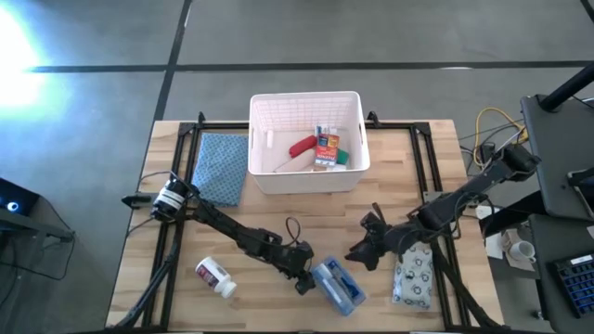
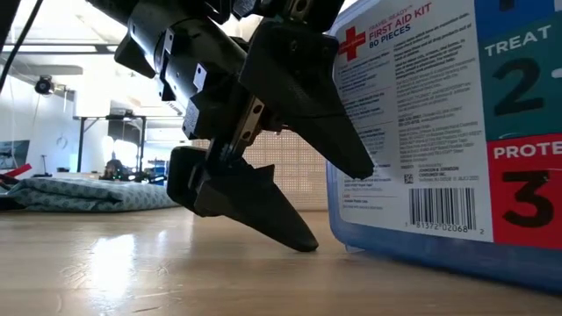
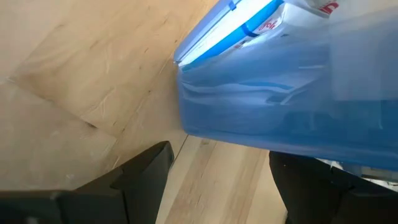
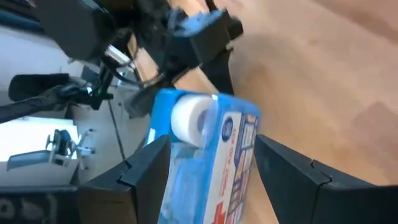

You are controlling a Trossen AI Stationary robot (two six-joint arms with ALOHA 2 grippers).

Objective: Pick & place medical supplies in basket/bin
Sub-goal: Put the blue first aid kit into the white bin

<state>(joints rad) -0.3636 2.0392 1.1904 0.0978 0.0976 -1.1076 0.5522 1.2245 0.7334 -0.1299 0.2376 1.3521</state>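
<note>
Down at the near edge of the bench (image 1: 186, 297), the left gripper (image 1: 304, 280) has its fingers (image 2: 263, 211) spread wide, tips at the wood, right against the end of the blue first aid kit (image 1: 338, 284) but not closed on it; the wrist view shows the kit (image 3: 286, 93) ahead of the gap between the two dark fingers. The right gripper (image 1: 360, 254) hangs well above the bench, off the kit's other side, fingers (image 4: 143, 168) also parted, the kit (image 4: 205, 155) lying beyond them and nothing gripped. Inside the kit lies a white roll (image 4: 189, 119). Just to the right lies the grey-white patterned pouch (image 1: 414, 279), partly under the right arm. Off to the left, the white pill bottle (image 1: 215, 276) lies on its side. Further back stands the white basket (image 1: 263, 176), holding a red tube (image 1: 303, 146) and small coloured boxes (image 1: 327, 147), with the blue cloth (image 1: 221, 165) just beside its left wall.
</note>
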